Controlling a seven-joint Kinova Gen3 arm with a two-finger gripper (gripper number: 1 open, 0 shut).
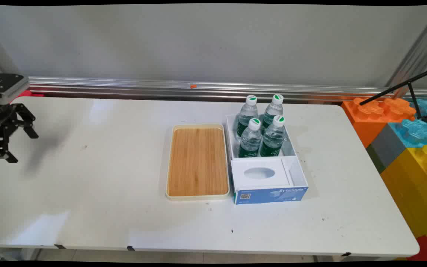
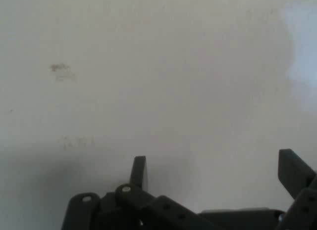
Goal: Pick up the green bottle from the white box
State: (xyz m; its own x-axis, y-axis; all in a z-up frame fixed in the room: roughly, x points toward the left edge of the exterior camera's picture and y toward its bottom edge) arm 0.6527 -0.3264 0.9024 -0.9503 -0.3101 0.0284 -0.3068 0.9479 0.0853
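Main view has my black two-finger gripper [image 1: 22, 142] spread wide and empty over the white table [image 1: 106, 193], far left of the bamboo-bottomed cream tray [image 1: 198, 162] and four untouched clear water bottles [image 1: 261, 126].

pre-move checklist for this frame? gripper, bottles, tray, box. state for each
1. Gripper empty: ok, nothing between its fingers in either view.
2. Gripper open: ok, fingers stand wide apart.
3. Gripper clear of objects: ok, it hangs over bare table at the far left, well apart from everything.
4. Four water bottles upright with caps on: ok, all stand in the white box's far compartment.
5. Wooden tray free: ok, nothing lies on it; it sits beside the box.
6. Box's near compartment contents: cannot tell, a white insert with an oval opening covers it.
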